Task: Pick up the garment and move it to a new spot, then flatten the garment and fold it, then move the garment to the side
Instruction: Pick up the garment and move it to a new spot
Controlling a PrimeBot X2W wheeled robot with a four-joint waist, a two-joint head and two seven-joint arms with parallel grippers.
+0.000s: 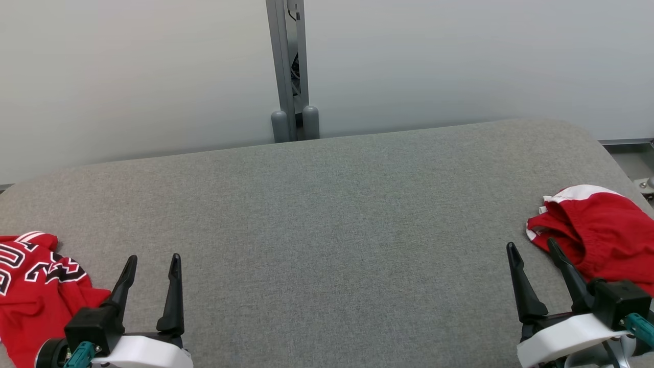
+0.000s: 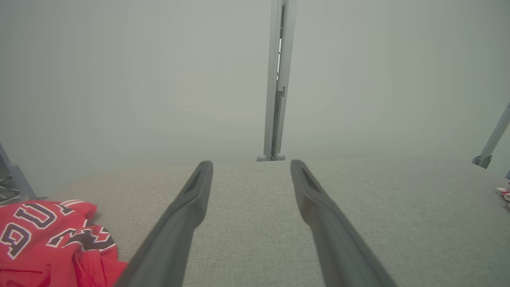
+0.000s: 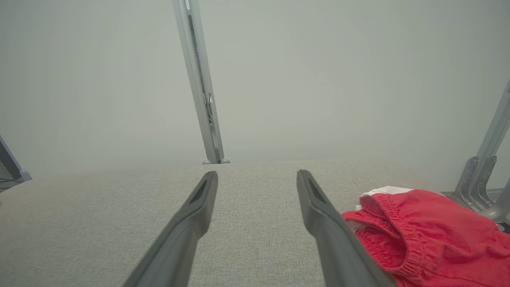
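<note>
left gripper [image 1: 155,257] fingers wide, empty, beside crumpled red jersey [image 1: 36,286] at worktop [image 1: 327,214] left edge | right gripper [image 1: 531,243] fingers wide, empty, beside heaped red shorts [image 1: 603,230] at right edge | middle likely kept for folding

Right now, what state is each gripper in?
Left gripper: open, holding nothing.
Right gripper: open, holding nothing.

Left tool [image 1: 155,256] parted and empty, right tool [image 1: 531,243] parted and empty
</note>
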